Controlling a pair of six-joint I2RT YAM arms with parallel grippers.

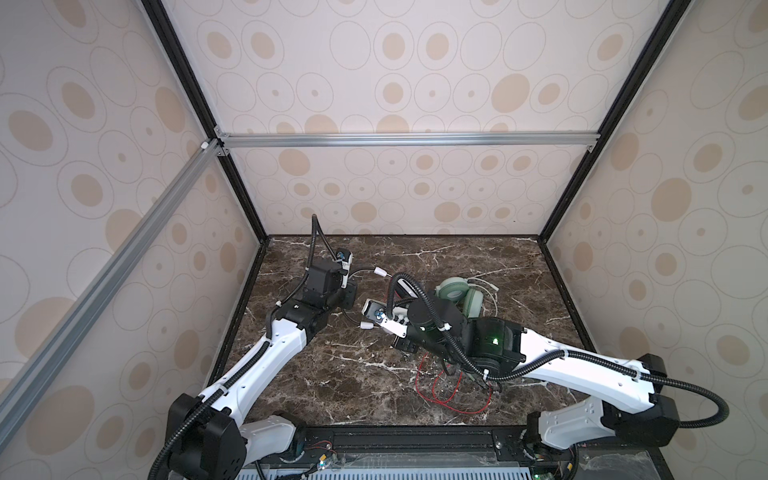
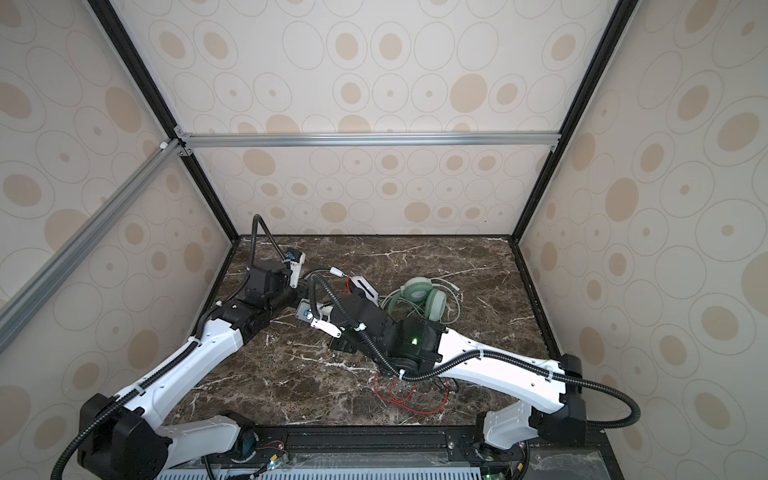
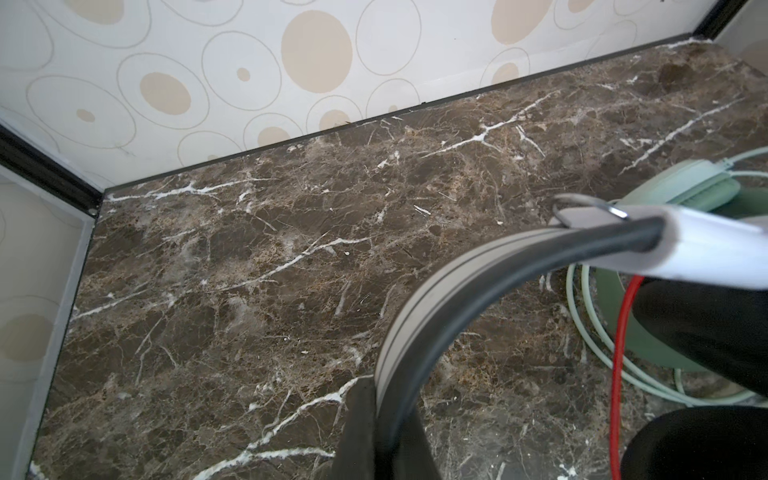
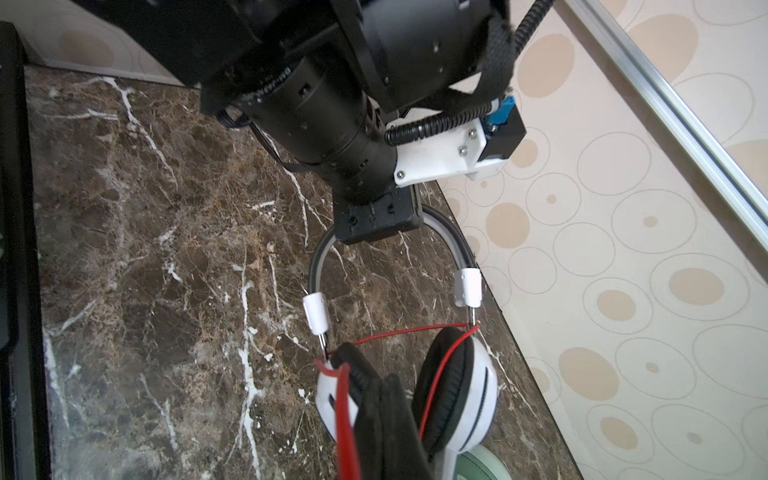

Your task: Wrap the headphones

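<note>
Item: white headset (image 4: 478, 395), black ear pads; held above the marble table (image 1: 332, 374), at 11 o'clock of the table's centre in both top views.
Left gripper (image 3: 384, 432): clamped on the grey-and-black headband (image 3: 415, 316), at 9 o'clock of the ear cups.
Right gripper (image 4: 384, 403): jaws together, between the two ear cups; red cord (image 4: 345, 415) runs along its fingers; whether the cord is pinched cannot be told; further loops of it lie loose on the table at 5 o'clock.
Item: mint-green headset (image 1: 461, 293); lying on the table at 2 o'clock, just beside the white headset; green cord (image 3: 590, 332) coiled around it.
</note>
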